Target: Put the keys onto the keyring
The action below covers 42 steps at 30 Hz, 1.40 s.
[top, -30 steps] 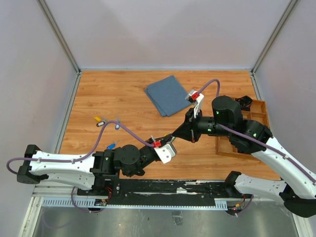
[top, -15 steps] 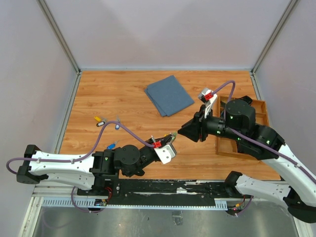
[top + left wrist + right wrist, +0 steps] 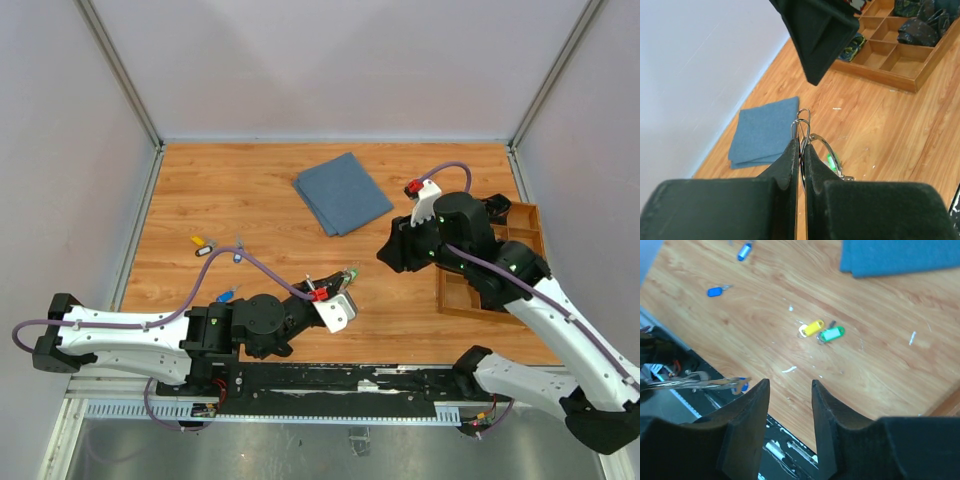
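Observation:
My left gripper (image 3: 343,280) is shut on the thin silver keyring (image 3: 821,148), which sticks out past its fingertips (image 3: 792,150). A green key tag (image 3: 831,161) shows right at the ring; I cannot tell whether it hangs on it. My right gripper (image 3: 386,256) hovers a short way to the right of the ring, open and empty (image 3: 789,385). More keys lie on the table at the left: a yellow tag (image 3: 197,240), a pale one (image 3: 205,250) and two blue ones (image 3: 237,256) (image 3: 225,296). The right wrist view shows yellow (image 3: 812,328), green (image 3: 832,333) and blue (image 3: 715,291) tags.
A folded blue cloth (image 3: 342,192) lies at the back centre. A wooden compartment tray (image 3: 525,225) stands at the right edge, partly under my right arm. White walls close the table on three sides; the black rail (image 3: 330,380) runs along the near edge.
My right gripper has opened and pulled back to the right, away from the left gripper's tip. The left gripper has stayed in place, shut on the ring.

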Each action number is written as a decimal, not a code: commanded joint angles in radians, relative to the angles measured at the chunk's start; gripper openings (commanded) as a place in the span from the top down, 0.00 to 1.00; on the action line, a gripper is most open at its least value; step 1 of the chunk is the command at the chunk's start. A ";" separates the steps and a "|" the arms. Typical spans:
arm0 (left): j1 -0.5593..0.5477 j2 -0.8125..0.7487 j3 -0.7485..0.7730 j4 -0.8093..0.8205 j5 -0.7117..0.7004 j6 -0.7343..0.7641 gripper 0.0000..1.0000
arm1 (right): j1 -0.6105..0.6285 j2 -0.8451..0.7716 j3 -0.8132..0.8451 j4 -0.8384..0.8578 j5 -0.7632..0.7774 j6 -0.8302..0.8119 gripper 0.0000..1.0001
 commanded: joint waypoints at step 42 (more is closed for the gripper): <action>0.176 -0.051 0.060 -0.140 0.021 -0.032 0.99 | -0.067 0.635 -0.485 0.807 -0.091 0.342 0.69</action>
